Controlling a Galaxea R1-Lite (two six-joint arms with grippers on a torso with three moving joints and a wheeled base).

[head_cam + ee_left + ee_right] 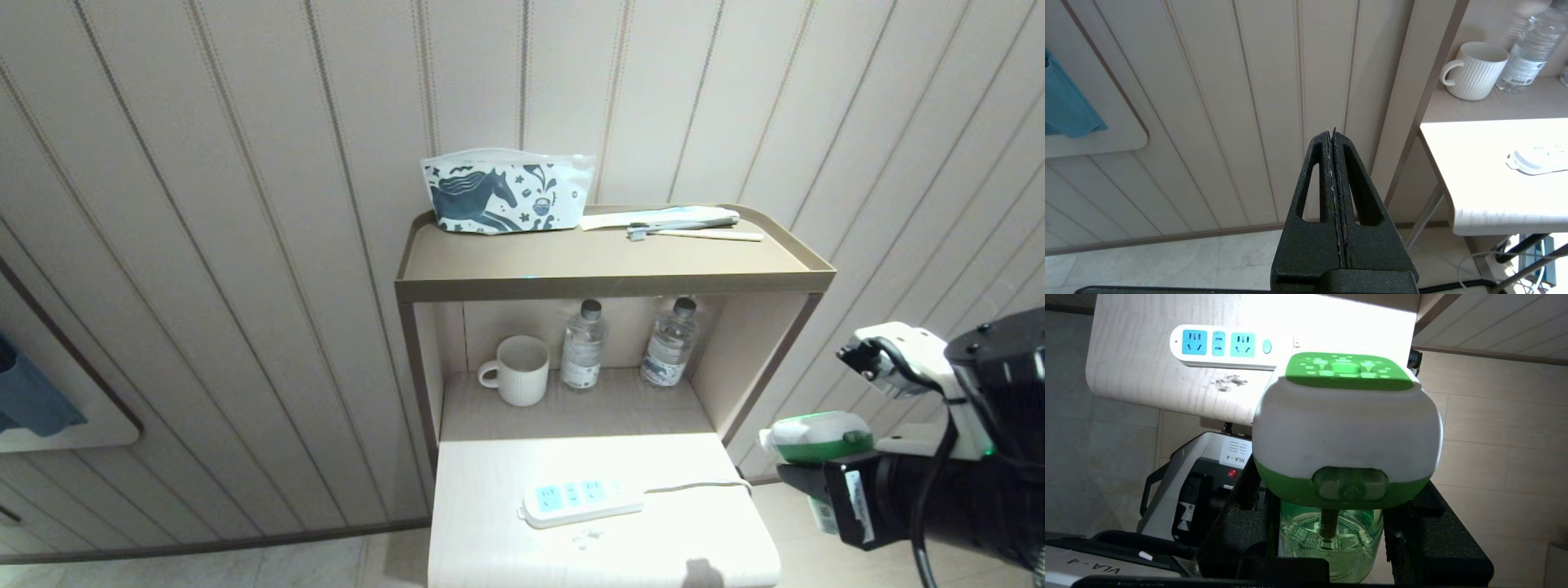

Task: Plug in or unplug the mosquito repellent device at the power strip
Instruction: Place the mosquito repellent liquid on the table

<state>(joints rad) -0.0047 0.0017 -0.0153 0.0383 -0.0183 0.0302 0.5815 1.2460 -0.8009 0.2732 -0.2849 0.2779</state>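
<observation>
Two end effectors – right (1331,522) clamping rounded glossy-plastic mosquito repellent device (1347,428), left (1334,134) clenched, flat power strip (581,498) apart.

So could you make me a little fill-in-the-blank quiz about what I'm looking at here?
1. The mosquito repellent device is held by the robot's ____ gripper.
2. The power strip lies on the table with ____ plugged into it.
3. Beside the white mug stand ____ water bottles.
4. The left gripper, off to the side, has its fingers ____.

Missing words: right; nothing; two; shut
</observation>
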